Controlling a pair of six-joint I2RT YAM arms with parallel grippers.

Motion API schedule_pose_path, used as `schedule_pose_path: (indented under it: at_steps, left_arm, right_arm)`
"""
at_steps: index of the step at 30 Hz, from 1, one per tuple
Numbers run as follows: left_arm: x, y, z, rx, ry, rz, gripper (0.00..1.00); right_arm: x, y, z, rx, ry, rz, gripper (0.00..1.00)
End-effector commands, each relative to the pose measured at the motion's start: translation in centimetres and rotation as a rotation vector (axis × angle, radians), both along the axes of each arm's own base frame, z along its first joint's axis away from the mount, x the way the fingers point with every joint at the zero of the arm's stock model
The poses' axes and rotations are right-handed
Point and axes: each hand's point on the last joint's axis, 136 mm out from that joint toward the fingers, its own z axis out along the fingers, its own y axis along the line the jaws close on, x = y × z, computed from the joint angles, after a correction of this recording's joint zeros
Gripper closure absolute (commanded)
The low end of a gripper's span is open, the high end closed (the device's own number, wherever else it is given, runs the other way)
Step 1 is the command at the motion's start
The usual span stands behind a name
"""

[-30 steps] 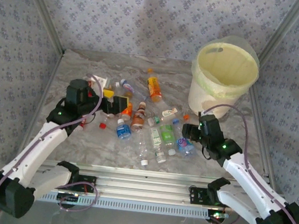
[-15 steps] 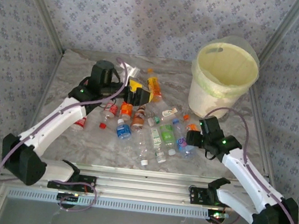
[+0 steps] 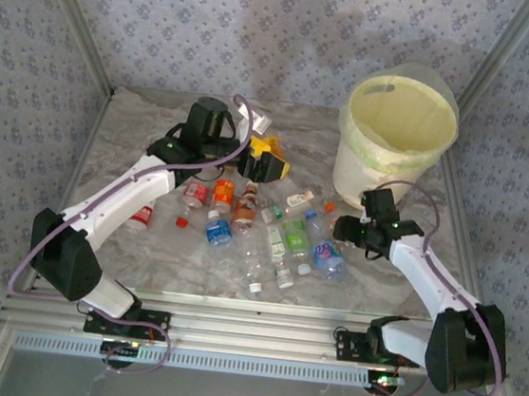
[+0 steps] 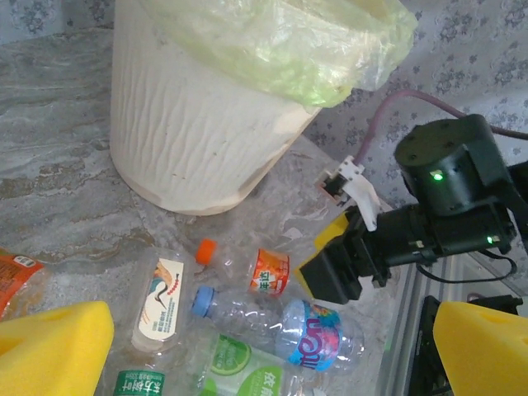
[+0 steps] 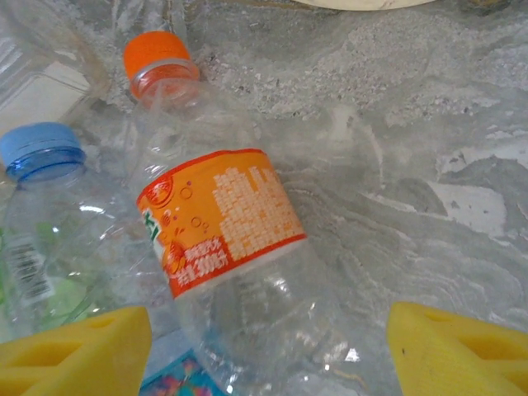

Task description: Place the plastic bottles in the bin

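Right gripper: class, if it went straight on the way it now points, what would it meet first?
Probably the clear orange-labelled bottle, lying framed by its open fingers; depth is unclear.

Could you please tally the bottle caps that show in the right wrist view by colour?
Orange cap: 1
Blue cap: 1
Total: 2

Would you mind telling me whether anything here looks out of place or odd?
Only the small plastic bottles stand out: they lie toppled in a jumbled heap on the grey marbled table; nothing looks spilled.
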Motion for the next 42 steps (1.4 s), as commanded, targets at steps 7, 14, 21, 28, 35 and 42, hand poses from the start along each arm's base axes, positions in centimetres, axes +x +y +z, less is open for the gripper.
schedule_pose_path:
  at_steps: [7,14,21,28,35,42]
  left_arm:
    - [-0.8,0.7,0.4,0.045,-0.091,-0.01,0.0]
    - [-0.9,2.0,-0.1,0.075,-0.116,0.05,0.0]
    - [-1.1,2.1,0.3,0.073,-0.12,0.057,0.0]
    - [-1.6,2.1,1.3,0.065,-0.134,0.046,0.0]
    - [-1.6,2.1,1.2,0.07,-0.129,0.045,0.0]
    - [-1.4,1.9,0.9,0.076,-0.119,0.043,0.0]
  right_arm:
    - [2.0,1.3,-0.4,0.026,0.006,0.066,0.17]
    - [1.8,0.9,-1.5,-0.009,0.045,0.041,0.16]
    - [1.6,0.8,-2.7,-0.018,0.1,0.03,0.15]
    - [1.4,1.1,-3.1,-0.014,0.139,0.068,0.14]
    - [1.6,1.4,-3.9,-0.017,0.178,0.076,0.13]
    - [1.9,1.8,-4.7,-0.002,0.201,0.079,0.13]
